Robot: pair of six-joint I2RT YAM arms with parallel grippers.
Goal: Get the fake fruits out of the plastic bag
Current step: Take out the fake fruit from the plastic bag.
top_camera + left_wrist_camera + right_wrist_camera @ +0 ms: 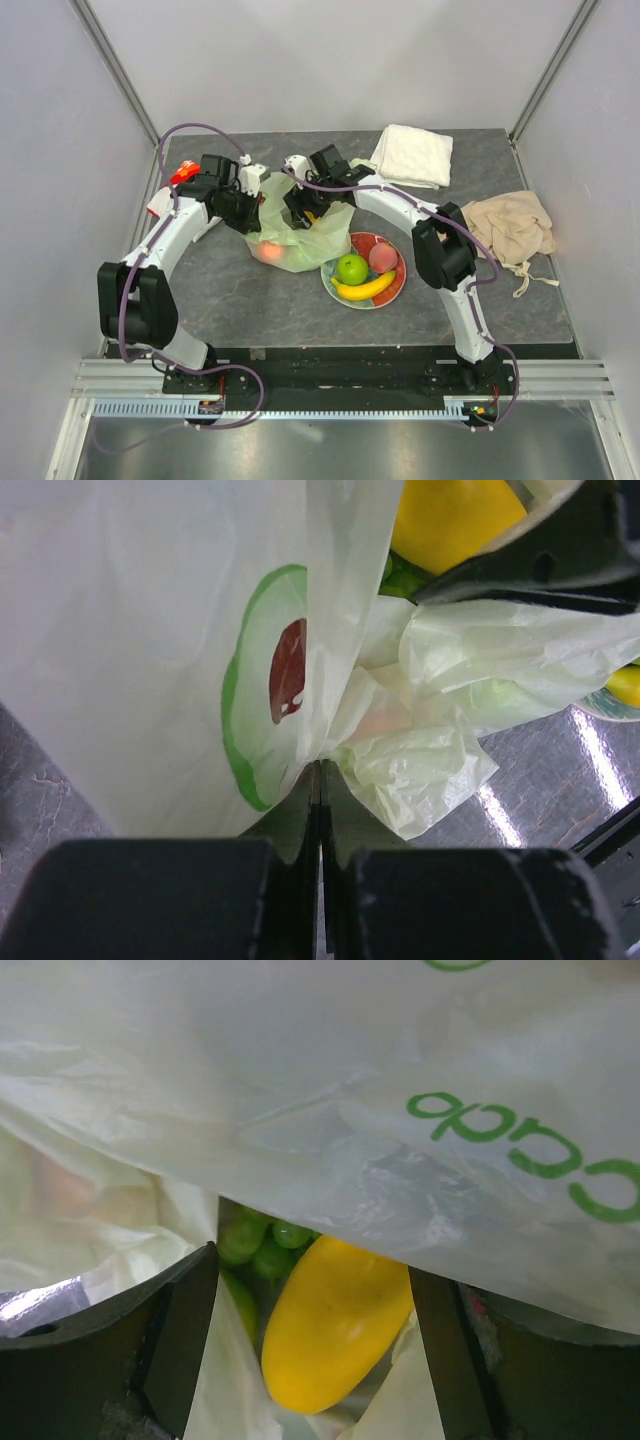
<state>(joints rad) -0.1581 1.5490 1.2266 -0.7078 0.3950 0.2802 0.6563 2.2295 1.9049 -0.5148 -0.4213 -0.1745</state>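
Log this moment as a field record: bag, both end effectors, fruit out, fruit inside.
bag: plastic bag, crumpled, beside the plate
left end effector: shut, pinching the bag film
right end effector: open, in the bag mouth, fingers either side of a yellow fruit
fruit on plate: green apple, banana, peach
fruit in bag: yellow fruit, green grapes, orange fruit showing through the film

The pale-green plastic bag [300,228] lies crumpled, one fold pinched in my left gripper [320,772]. Inside it sit a yellow fruit [335,1325], green grapes [262,1243] and an orange fruit [268,250]. At the bag's four o'clock, outside it, lie a green apple [351,268], banana [365,289] and peach [382,258].
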